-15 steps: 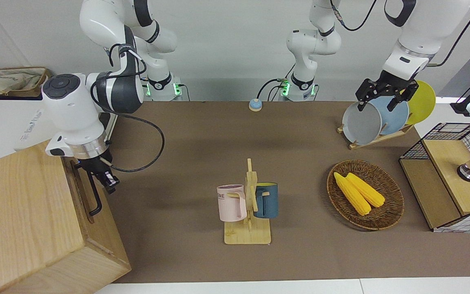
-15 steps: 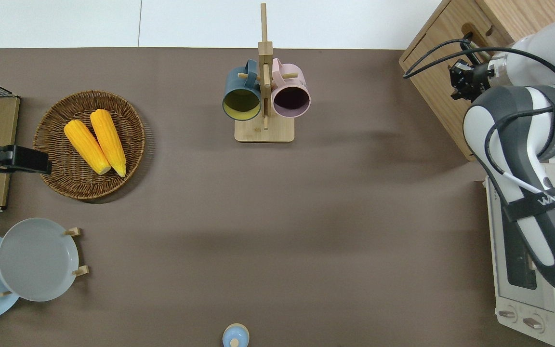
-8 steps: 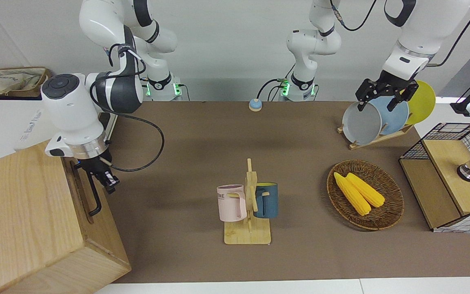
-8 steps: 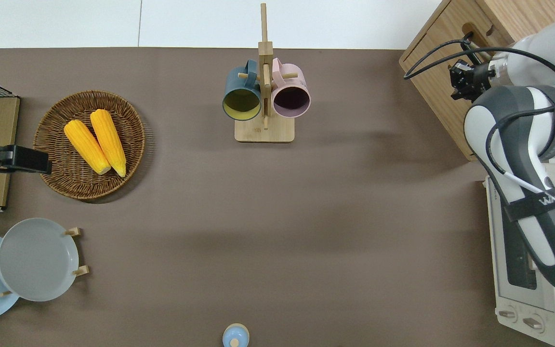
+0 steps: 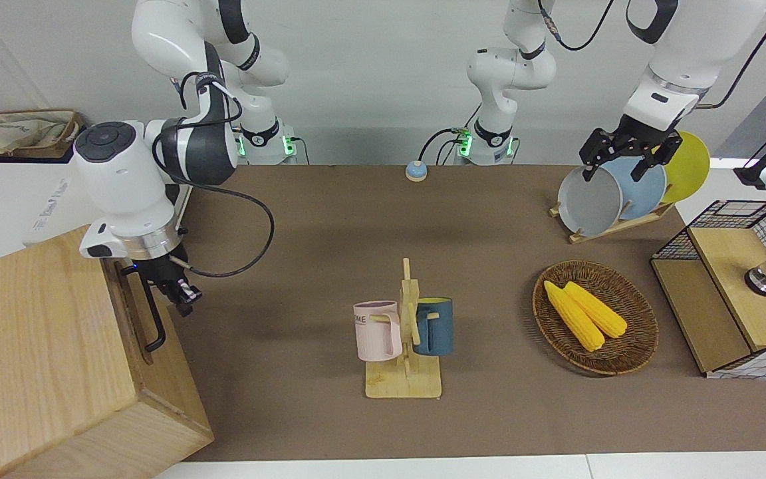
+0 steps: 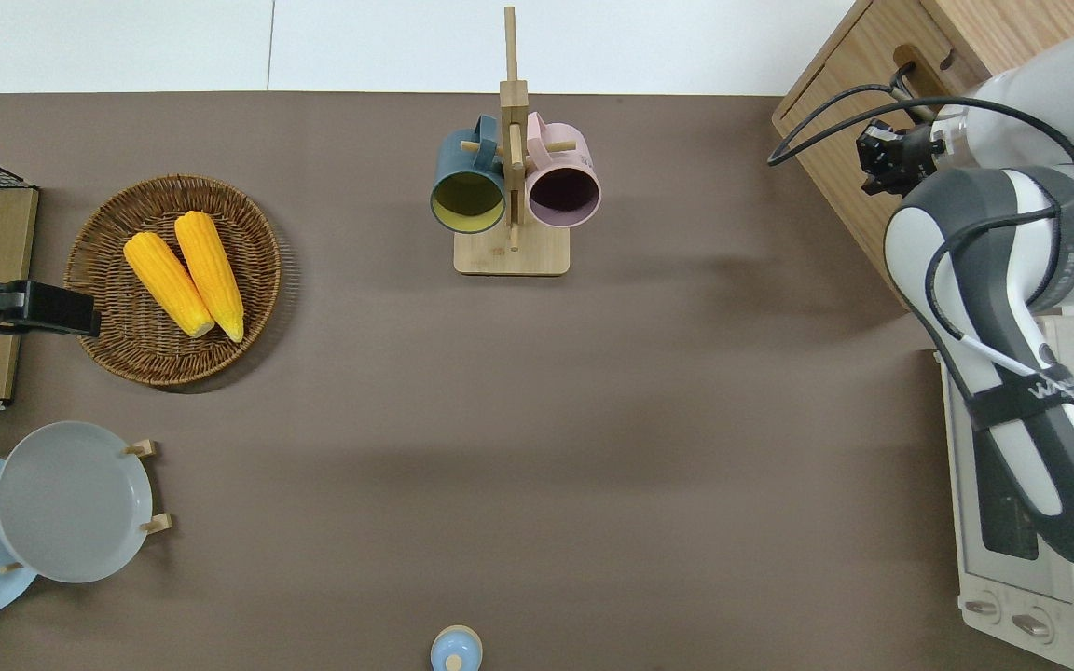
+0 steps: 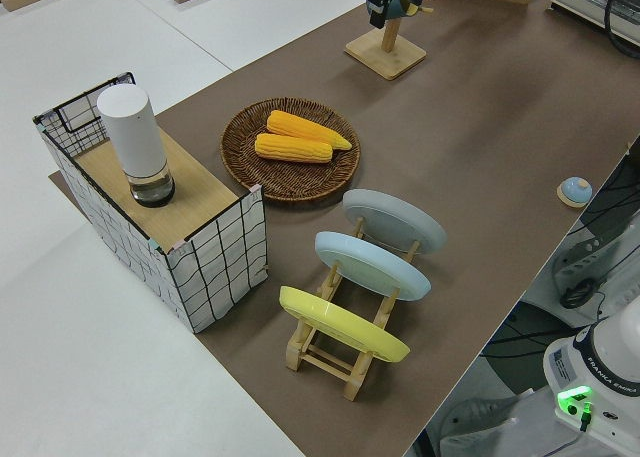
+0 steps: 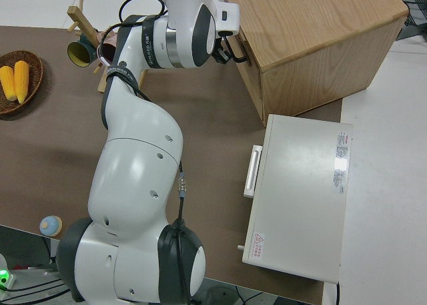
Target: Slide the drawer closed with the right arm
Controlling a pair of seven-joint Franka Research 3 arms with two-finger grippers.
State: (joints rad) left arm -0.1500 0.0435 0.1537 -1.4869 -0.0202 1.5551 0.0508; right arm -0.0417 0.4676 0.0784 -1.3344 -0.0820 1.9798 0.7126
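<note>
One arm is doing the work: the right arm (image 5: 124, 193) is reaching down at the front of the pale-wood cabinet (image 5: 30, 346), and its jaws are hanging just beside the black bar handle (image 5: 154, 319), apart from it as far as the front view shows. Those jaws are closed. The left arm (image 5: 669, 86) is sitting parked with its jaws spread.

From the right arm's jaws, the drawer (image 5: 131, 313) is lying toward the right arm's end of the tabletop (image 5: 330, 233). Its front is looking flush with the cabinet face, so it is probably already seated or nearly so. The handle's long axis is running along that face, crosswise to any push. If any travel is left, the push is going to have to go straight into the cabinet, away from the tabletop's middle. The right arm is by far the nearer one.

Little writing is legible. The pink mug (image 5: 376, 330), well out from the jaws toward the tabletop's middle, is showing the letters "ME". The band on the right arm is showing "WA" in the overhead view. The white oven (image 6: 1022, 559) is carrying a red warning label too small to read.
</note>
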